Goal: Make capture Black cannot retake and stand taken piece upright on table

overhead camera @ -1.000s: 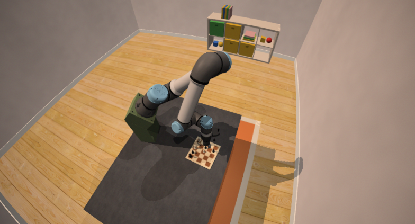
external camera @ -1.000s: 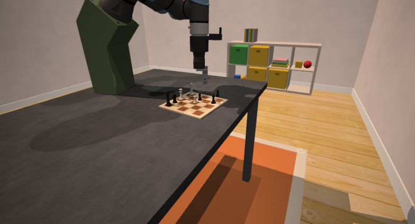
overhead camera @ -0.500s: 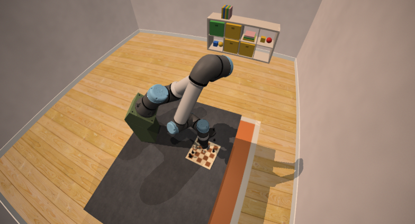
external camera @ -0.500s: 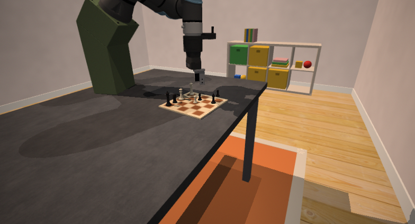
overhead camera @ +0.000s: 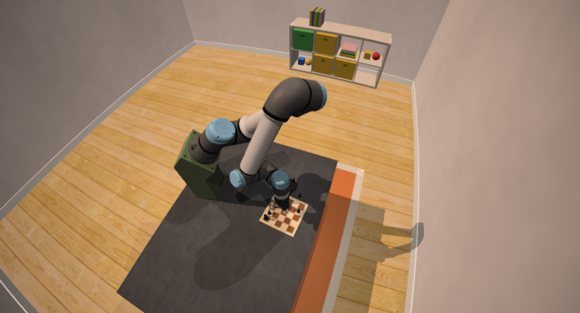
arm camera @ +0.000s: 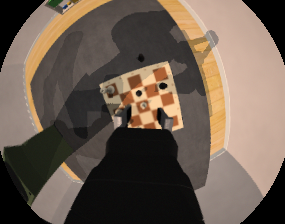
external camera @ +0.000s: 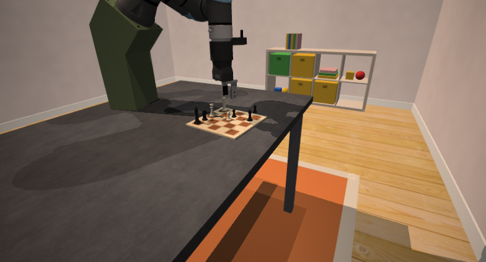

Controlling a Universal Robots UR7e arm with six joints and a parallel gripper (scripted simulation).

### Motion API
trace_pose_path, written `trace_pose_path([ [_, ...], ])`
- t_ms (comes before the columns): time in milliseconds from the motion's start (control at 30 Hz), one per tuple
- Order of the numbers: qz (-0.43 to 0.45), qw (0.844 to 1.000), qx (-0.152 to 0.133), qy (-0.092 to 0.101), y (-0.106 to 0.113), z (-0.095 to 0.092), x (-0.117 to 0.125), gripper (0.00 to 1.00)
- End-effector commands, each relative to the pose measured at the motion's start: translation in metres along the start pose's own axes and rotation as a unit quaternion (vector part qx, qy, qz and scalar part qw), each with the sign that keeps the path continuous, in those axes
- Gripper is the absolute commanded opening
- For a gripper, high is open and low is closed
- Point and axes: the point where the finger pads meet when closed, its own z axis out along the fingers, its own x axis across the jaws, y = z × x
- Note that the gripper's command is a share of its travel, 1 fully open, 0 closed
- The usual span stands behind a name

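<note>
A small chessboard [external camera: 226, 123] lies on the dark table near its far edge; it also shows in the overhead view [overhead camera: 284, 216] and the wrist view [arm camera: 145, 96]. White pieces stand at its far side, among them a tall one [external camera: 224, 104] and another [external camera: 211, 109], with a small white pawn [external camera: 228, 116]. Black pieces [external camera: 196, 115] stand on the left and right parts of the board. One black piece [external camera: 254, 108] stands upright on the table just beyond the board. My gripper [external camera: 228, 90] is open and empty, pointing down above the small white pawn.
The green robot pedestal [external camera: 124, 56] stands on the table behind the board. The table's edge [external camera: 272, 148] runs close to the board's right, with an orange mat [external camera: 282, 209] on the floor below. A shelf with boxes [external camera: 318, 76] is at the far wall.
</note>
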Motion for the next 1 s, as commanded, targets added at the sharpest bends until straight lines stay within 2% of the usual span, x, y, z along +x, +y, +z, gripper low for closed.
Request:
trace_pose_path([
  [0, -0.031, 0.999, 0.004, -0.005, 0.0045, -0.0001, -0.0044, 1.0],
  [400, -0.04, 0.999, 0.005, -0.004, 0.0053, -0.0004, -0.0042, 1.0],
  [433, -0.04, 0.999, 0.005, -0.004, 0.0052, -0.0004, -0.0042, 0.68],
  [967, -0.04, 0.999, 0.005, -0.004, 0.0052, -0.0004, -0.0042, 0.68],
])
